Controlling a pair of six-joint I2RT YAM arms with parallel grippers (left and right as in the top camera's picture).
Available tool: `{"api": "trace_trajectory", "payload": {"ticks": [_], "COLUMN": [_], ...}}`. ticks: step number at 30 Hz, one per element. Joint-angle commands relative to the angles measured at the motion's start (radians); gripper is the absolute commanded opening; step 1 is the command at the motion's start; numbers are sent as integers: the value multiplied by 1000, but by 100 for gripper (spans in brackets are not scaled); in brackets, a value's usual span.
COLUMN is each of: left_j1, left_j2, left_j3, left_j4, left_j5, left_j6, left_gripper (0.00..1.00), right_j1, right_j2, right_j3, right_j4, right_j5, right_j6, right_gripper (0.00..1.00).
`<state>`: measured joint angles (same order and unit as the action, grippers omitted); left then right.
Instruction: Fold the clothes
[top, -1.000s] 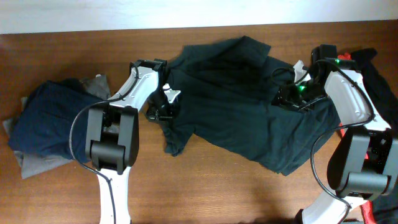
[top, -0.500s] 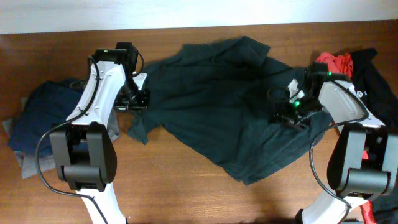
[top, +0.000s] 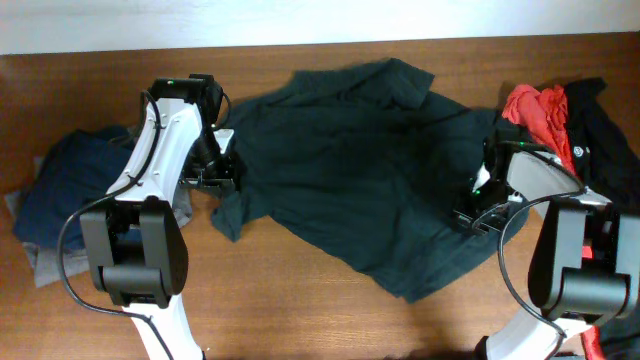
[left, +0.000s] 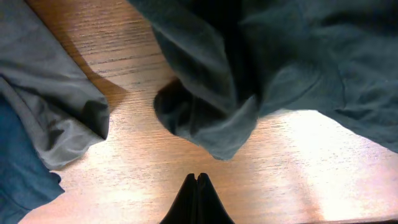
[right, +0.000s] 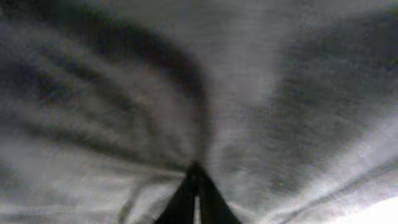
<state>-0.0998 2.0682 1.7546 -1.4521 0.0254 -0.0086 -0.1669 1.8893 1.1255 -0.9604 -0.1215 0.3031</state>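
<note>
Shirt: green shirt (top: 350, 170) lies rumpled mid-counter (top: 300, 310), sleeve near L arm
L: left pincer (left: 197, 186) clenched, empty, over bare wood just short of sleeve
R: right pincer (right: 194, 180) clenched on shirt's rt part, creases run to its tips
How-to: keep rt pinch firm; L shd reopen, take sleeve edge, pull apart to flatten
Count: 1 green shirt, 1 navy piece (top: 70, 195), 1 grey piece (left: 56, 106), 1 red shirt (top: 535, 110), 1 black garment (top: 600, 125)

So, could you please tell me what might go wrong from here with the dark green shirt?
1. The left claw is shut on nothing above the table, beside the crumpled sleeve. If only the right claw, which pinches the dark green shirt, pulls, the shirt may skew or bunch.
2. The red shirt lies close to the right arm and could get dragged along.
</note>
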Motion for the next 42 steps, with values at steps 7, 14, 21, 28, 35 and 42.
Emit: {"api": "trace_trajectory", "payload": {"ticks": [7,14,21,28,35,42], "left_j1": [-3,-20,-28,-29,-29,-29], "left_j2": [-2,-2,-2,-16,-116,-200], "left_j3": [-8,-143,-332,-336,-337,-350], "left_j4": [111,266,381,305,156,42], "left_j5": [-1,89,218,241,93,-13], "left_j6": [-2,31,23,18,-72,-111], "left_gripper": [56,74,53,0,1,1], "right_j1": [-105,-135,-134,-134,-127,-65], "right_j2": [15,0,-51,-60,-60,-60], "right_j3": [-21,34,91,92,92,92], "right_j4": [9,6,-31,-32,-30,16], "right_j5": [260,66,-10,-11,-26,-26], "right_j6": [103,-39,-87,-86,-87,-87], "right_gripper": [11,26,34,37,40,41]}}
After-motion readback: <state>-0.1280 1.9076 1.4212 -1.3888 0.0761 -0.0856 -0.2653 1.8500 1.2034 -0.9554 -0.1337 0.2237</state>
